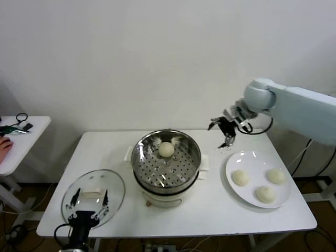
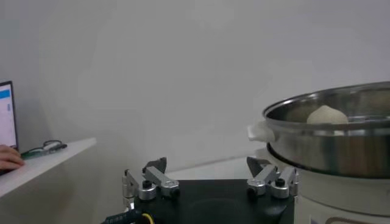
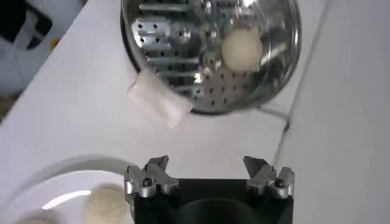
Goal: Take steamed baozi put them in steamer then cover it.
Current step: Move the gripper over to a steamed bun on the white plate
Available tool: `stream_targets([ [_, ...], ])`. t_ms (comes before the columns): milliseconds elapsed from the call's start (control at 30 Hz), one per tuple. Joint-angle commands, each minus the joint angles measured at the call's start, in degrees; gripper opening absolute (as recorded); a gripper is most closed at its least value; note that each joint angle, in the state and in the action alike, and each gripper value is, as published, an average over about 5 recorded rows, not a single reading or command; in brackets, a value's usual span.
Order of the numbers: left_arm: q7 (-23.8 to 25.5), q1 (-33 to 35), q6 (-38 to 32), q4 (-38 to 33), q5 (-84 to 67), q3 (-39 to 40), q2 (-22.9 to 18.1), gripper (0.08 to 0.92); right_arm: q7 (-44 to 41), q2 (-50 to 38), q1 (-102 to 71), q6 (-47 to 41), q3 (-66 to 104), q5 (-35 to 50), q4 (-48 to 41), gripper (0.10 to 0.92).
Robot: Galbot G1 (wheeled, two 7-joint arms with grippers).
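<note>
The steel steamer [image 1: 181, 170] stands mid-table with one steamed baozi [image 1: 166, 149] on its perforated tray. Three more baozi [image 1: 240, 177] lie on a white plate [image 1: 252, 157] to the right. The glass cover [image 1: 113, 184] rests flat at the front left. My right gripper [image 1: 221, 135] hangs open and empty in the air between steamer and plate, near the table's back edge. Its wrist view shows the gripper [image 3: 207, 163] above the steamer [image 3: 183, 55], the baozi [image 3: 242, 49] and the plate [image 3: 55, 176]. My left gripper [image 1: 88, 203] waits open over the cover; it [image 2: 207, 164] faces the back wall.
The wall stands close behind the table. A small side table [image 1: 31, 131] at the far left carries scissors, and a person's hand [image 1: 4, 144] rests on it. Bare tabletop [image 1: 210, 210] lies in front of the steamer and plate.
</note>
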Motion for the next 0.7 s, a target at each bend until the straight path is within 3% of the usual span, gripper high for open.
stream_targets([
  [33, 0.2, 0.1, -0.1, -0.4, 0.5, 0.0, 0.1, 0.823, -1.8, -7.0, -5.5, -8.6, -0.8, 2.3, -1.2, 0.823],
  [333, 0.2, 0.5, 0.0, -0.5, 0.6, -0.1, 0.0, 0.823, -3.1, -4.8, -21.1, -7.1, 13.1, -9.0, -8.9, 0.823],
  [700, -0.4, 0.9, -0.2, -0.3, 0.5, -0.6, -0.1, 0.823, -2.3, 0.1, -30.1, -5.8, 20.3, -13.7, -15.4, 0.823],
])
